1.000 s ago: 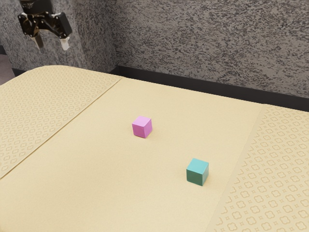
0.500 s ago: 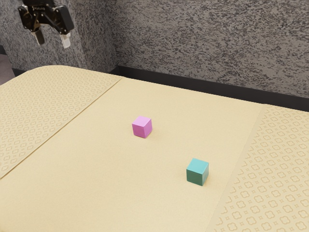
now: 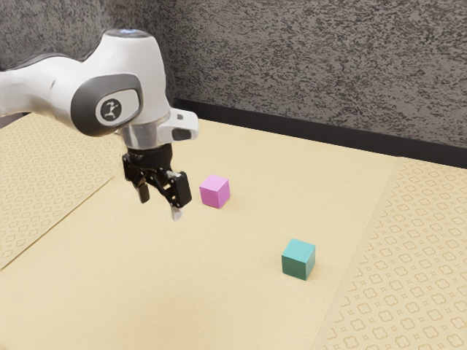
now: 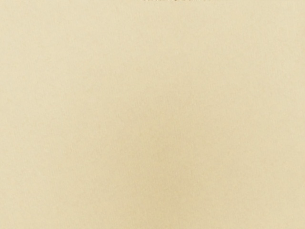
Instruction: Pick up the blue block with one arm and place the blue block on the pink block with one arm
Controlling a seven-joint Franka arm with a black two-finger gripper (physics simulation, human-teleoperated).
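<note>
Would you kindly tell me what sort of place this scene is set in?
Likely a simulated tabletop workcell: a beige table with patterned side panels, a speckled grey wall behind, and a pink block and blue block on it.

One white robot arm with black two-finger gripper: fingers spread, empty, above tan table, near small pink cube, toward the exterior view's left. One small teal-blue cube: on table, well apart.

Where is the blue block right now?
In the exterior view the blue block sits on the table toward the lower right, apart from the pink block, which lies up-left of it near the gripper.
</note>
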